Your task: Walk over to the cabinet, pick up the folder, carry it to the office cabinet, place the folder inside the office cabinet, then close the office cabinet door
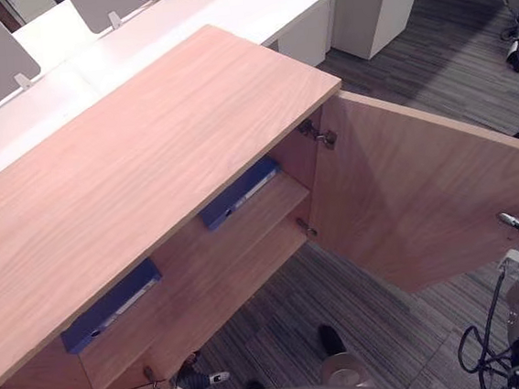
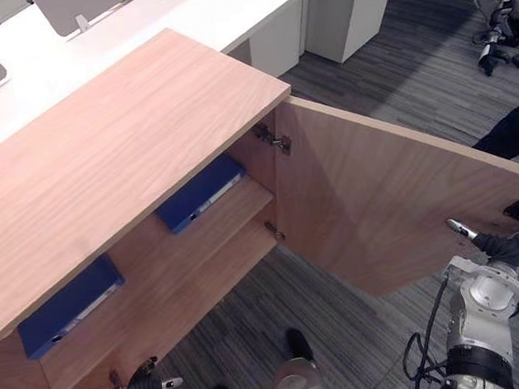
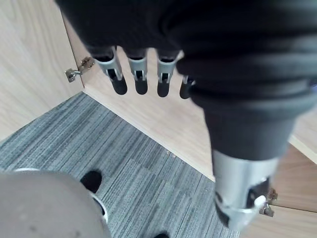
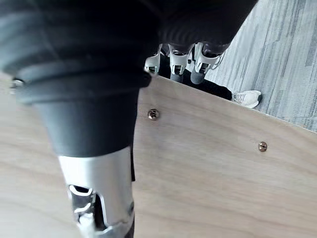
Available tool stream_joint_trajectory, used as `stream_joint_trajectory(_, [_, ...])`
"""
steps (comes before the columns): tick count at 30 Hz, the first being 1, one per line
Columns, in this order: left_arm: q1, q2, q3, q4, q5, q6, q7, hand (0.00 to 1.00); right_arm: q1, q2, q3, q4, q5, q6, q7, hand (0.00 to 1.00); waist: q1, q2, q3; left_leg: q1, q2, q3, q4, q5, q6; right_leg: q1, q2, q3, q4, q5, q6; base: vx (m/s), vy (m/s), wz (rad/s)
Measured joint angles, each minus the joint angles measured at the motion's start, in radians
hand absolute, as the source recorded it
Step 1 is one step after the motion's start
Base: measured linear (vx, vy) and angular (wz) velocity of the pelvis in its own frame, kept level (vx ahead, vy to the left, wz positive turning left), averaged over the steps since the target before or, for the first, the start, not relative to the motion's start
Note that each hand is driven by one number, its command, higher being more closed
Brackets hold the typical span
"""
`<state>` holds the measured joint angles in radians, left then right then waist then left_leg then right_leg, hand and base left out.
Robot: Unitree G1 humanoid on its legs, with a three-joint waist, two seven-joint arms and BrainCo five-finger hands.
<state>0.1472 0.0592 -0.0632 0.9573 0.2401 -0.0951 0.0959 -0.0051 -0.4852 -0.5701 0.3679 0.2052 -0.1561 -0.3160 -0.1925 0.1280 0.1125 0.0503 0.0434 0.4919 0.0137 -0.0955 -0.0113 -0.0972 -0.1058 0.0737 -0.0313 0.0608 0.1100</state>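
Left eye view is showing the cabinet [image 1: 147, 168] standing open under its wide top, with a white desk [image 1: 223, 9] running behind it. Farthest left, the left folder [image 1: 109, 305], blue, is lying flat on the shelf [image 1: 193, 265] inside, partly tucked under the top's overhang. Below it, low over the carpet [image 1: 362, 304], the left hand [image 1: 193, 382] is hanging free. In its wrist view its fingers [image 3: 119, 82] are pointing straight and loose, holding nothing, with a hinge [image 3: 79, 69] showing on the cabinet wall beyond them.

Further right on the same shelf, well apart from the first, the right folder [image 1: 238, 192] is also lying flat, near the hinged side. Both folders are sitting clear of the hands.

The door [image 1: 425, 197] is standing swung wide, its inner face turned to the camera. The right hand [image 2: 499, 247] is hovering at its free edge. In the right wrist view its fingers [image 4: 178, 69] are reaching straight past that edge, while the thumb [image 4: 101, 198] is lying over the inner face. Whether they are touching the wood, I cannot tell. A white shoe [image 4: 246, 97] is showing on the carpet beyond the door.
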Motion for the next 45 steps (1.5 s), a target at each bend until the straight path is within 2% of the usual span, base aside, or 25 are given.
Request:
stream_joint_trajectory(7, [-0.025,0.02,0.0,0.001,0.001,0.002,0.001,0.0,0.151,0.177,0.051,-0.236,-0.047,0.003,0.0,0.0,-0.006,-0.05,0.014,-0.004,0.003,-0.047,0.001,0.01,0.002,-0.005,0.014,0.023,-0.027,0.028,-0.001,-0.09,-0.07,-0.12])
stream_joint_trajectory(10, [-0.037,0.038,0.0,0.016,0.008,0.008,0.002,0.0,0.241,0.238,0.158,-0.336,-0.074,0.003,0.003,0.0,-0.011,-0.077,0.011,0.004,0.006,-0.044,0.004,0.006,-0.003,-0.022,0.028,0.078,-0.031,0.047,-0.002,-0.08,-0.055,-0.53])
stream_joint_trajectory(13, [-0.054,0.066,0.0,0.037,0.026,0.008,0.006,0.0,0.346,0.306,0.287,-0.43,-0.14,0.003,0.023,0.0,-0.015,-0.122,0.008,0.003,0.018,-0.008,0.035,-0.012,-0.014,-0.044,0.046,0.137,-0.029,0.068,-0.006,-0.11,-0.066,-0.6])
stream_joint_trajectory(16, [-0.065,0.064,-0.001,0.059,0.048,0.015,0.006,0.0,0.408,0.336,0.376,-0.476,-0.177,0.0,0.046,0.0,-0.021,-0.143,0.007,0.005,0.032,0.026,0.075,-0.034,-0.02,-0.047,0.056,0.168,-0.025,0.076,-0.012,-0.09,-0.055,-0.38])
stream_joint_trajectory(20, [-0.08,0.067,-0.001,0.088,0.077,0.023,0.006,0.0,0.455,0.339,0.492,-0.479,-0.233,-0.014,0.071,0.0,-0.021,-0.15,0.008,0.023,0.041,0.058,0.1,-0.052,-0.029,-0.047,0.063,0.189,-0.01,0.08,-0.022,-0.09,-0.056,-0.31])
stream_joint_trajectory(23, [-0.1,0.079,-0.013,0.099,0.093,0.024,0.007,0.0,0.47,0.303,0.578,-0.48,-0.27,-0.013,0.116,0.0,-0.015,-0.162,0.008,0.026,0.046,0.055,0.113,-0.059,-0.03,-0.045,0.068,0.186,0.006,0.078,-0.035,-0.09,-0.056,-0.14])
stream_joint_trajectory(28, [-0.136,0.108,-0.059,0.123,0.119,0.031,0.007,0.0,0.429,0.155,0.852,-0.562,-0.423,-0.017,0.244,0.0,0.03,-0.212,0.001,0.039,0.052,0.014,0.122,-0.058,-0.03,-0.027,0.074,0.152,0.032,0.075,-0.065,-0.08,-0.044,-0.04])
stream_joint_trajectory(31, [-0.135,0.11,-0.079,0.122,0.119,0.032,0.008,0.0,0.376,0.143,0.942,-0.561,-0.448,-0.019,0.281,0.0,0.055,-0.233,-0.014,0.045,0.052,-0.034,0.12,-0.052,-0.031,-0.007,0.071,0.111,0.046,0.062,-0.078,-0.04,-0.029,0.33])
stream_joint_trajectory(36, [-0.133,0.119,-0.079,0.115,0.116,0.033,0.026,0.0,0.264,0.11,1.005,-0.562,-0.447,-0.029,0.294,0.0,0.097,-0.247,-0.029,0.059,0.044,-0.091,0.105,-0.04,-0.03,0.027,0.053,0.052,0.054,0.044,-0.078,-0.01,0.022,0.37])
stream_joint_trajectory(40, [-0.123,0.13,-0.072,0.114,0.112,0.033,0.033,0.0,0.203,0.104,1.046,-0.545,-0.445,-0.036,0.301,0.0,0.133,-0.243,-0.038,0.055,0.031,-0.145,0.084,-0.031,-0.019,0.044,0.033,-0.002,0.056,0.025,-0.066,0.05,0.049,0.4])
stream_joint_trajectory(45, [-0.112,0.135,-0.046,0.115,0.091,0.034,0.035,0.0,0.142,0.101,1.057,-0.466,-0.425,-0.036,0.311,0.0,0.14,-0.241,-0.041,0.043,0.016,-0.19,0.069,-0.019,-0.002,0.049,0.016,-0.042,0.055,0.014,-0.045,0.05,0.038,0.28])
